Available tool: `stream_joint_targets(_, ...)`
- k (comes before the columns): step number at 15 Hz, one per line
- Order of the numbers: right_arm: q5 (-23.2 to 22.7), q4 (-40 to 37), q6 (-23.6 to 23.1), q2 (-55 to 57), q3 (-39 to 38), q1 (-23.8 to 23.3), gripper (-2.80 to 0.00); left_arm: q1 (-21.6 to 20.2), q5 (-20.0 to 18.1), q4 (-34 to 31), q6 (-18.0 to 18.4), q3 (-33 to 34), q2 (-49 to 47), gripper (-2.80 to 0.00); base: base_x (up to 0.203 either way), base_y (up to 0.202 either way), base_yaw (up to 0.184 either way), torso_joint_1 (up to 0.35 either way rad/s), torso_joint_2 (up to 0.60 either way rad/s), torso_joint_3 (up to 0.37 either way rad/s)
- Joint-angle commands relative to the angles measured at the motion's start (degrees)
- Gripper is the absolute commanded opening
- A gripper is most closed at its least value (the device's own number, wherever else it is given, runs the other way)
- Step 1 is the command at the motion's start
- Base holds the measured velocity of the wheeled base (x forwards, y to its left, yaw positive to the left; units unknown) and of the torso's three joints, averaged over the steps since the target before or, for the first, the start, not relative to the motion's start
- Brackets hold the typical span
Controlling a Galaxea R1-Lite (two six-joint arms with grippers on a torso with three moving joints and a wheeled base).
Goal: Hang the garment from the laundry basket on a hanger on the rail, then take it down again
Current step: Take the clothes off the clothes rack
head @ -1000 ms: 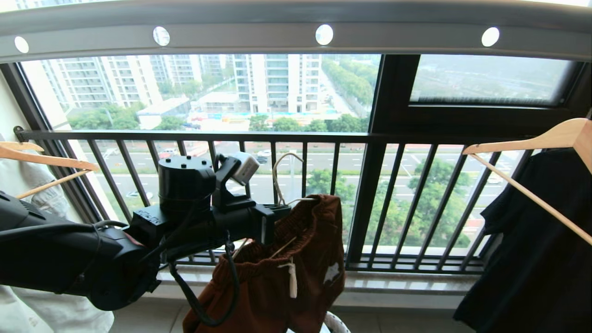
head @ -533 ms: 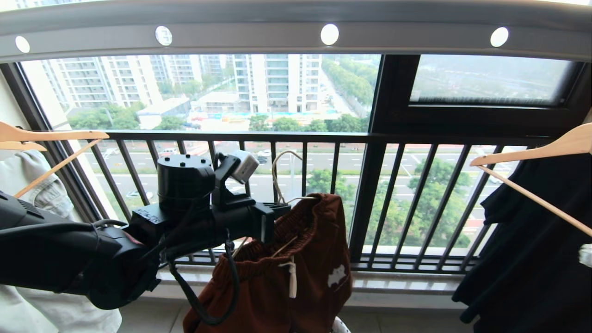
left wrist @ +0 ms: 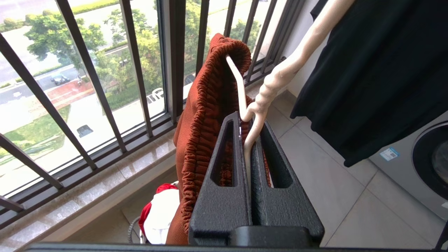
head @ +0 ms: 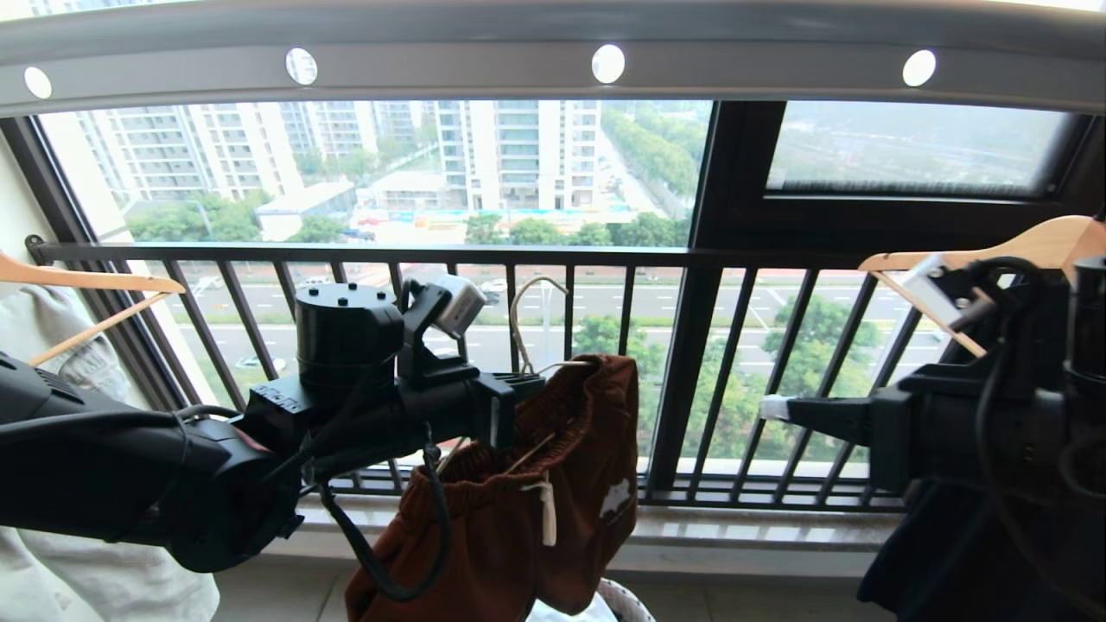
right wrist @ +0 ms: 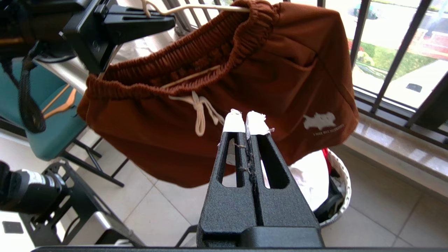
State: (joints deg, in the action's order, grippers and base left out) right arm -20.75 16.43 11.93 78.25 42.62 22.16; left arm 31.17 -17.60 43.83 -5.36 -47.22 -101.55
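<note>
The rust-brown garment [head: 553, 484] hangs by its ribbed waistband over both arms of the cream-white wire hanger [head: 515, 324], below the grey rail [head: 449, 65] and apart from it. My left gripper [head: 527, 384] is shut on the hanger's twisted neck [left wrist: 271, 84], with the garment [left wrist: 206, 115] draped beside its fingers. To the right of the garment [right wrist: 245, 80], my right gripper [head: 773, 406] is level and shut on nothing, its white-taped tips [right wrist: 245, 117] pointing at the cloth. The laundry basket [right wrist: 344, 189] stands on the floor under the garment.
Thick wooden hangers hang at far left [head: 86, 281] and far right [head: 1028, 246], the right one carrying a black garment [left wrist: 378, 70]. The black balcony railing [head: 691, 363] runs behind everything. A washing machine [left wrist: 420, 164] stands at the right, and a teal chair [right wrist: 52, 115] is behind the left arm.
My right arm has come into the head view from the right, gripper pointing left toward the garment. The left arm has kept still. The wooden hangers at both sides have swung.
</note>
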Motion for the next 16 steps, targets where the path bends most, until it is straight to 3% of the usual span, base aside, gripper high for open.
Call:
stream_joint_targets(1, 0.05, 7.13, 0.25, 15.49, 3.29, 1.45, -2.80, 0.03, 1.08, 0.30, 0.18, -0.50, -0.34, -2.80, 0.000, 0.000, 0.000, 0.000, 0.00, 0.000)
stream_joint_targets(4, 1.28, 12.06, -0.16, 24.00, 11.96, 3.65, -2.80, 0.07, 3.55, 0.30, 0.33, -1.33, -1.30, -2.80, 0.000, 0.000, 0.000, 0.000, 0.00, 0.000)
stream_joint_targets(6, 1.92, 8.95, -0.47, 25.85, 18.55, 5.00, -2.80, 0.00, 3.84, 0.30, 0.44, -2.00, -2.51, -2.80, 0.000, 0.000, 0.000, 0.000, 0.00, 0.000)
stream_joint_targets(10, 7.03, 7.66, -0.53, 29.97, 20.03, 9.00, -2.80, -0.06, 5.30, 0.38, 0.53, -2.35, -2.25, -2.80, 0.000, 0.000, 0.000, 0.000, 0.00, 0.000)
stream_joint_targets(11, 7.86, 9.13, -0.57, 31.24, 20.08, 9.47, 0.00, 0.02, 5.38, 0.38, 0.53, -2.35, -2.33, -2.80, 0.000, 0.000, 0.000, 0.000, 0.00, 0.000)
stream_joint_targets(13, 11.03, 10.94, -0.42, 33.08, 20.59, 11.14, 0.00, 0.03, 5.47, 0.43, 0.53, -2.35, -2.27, -2.80, 0.000, 0.000, 0.000, 0.000, 0.00, 0.000)
stream_joint_targets(16, 19.99, 11.16, -0.40, 36.66, 22.74, 13.58, 0.00, 0.03, 5.47, 0.45, 0.53, -2.27, -1.99, -2.80, 0.000, 0.000, 0.000, 0.000, 0.00, 0.000)
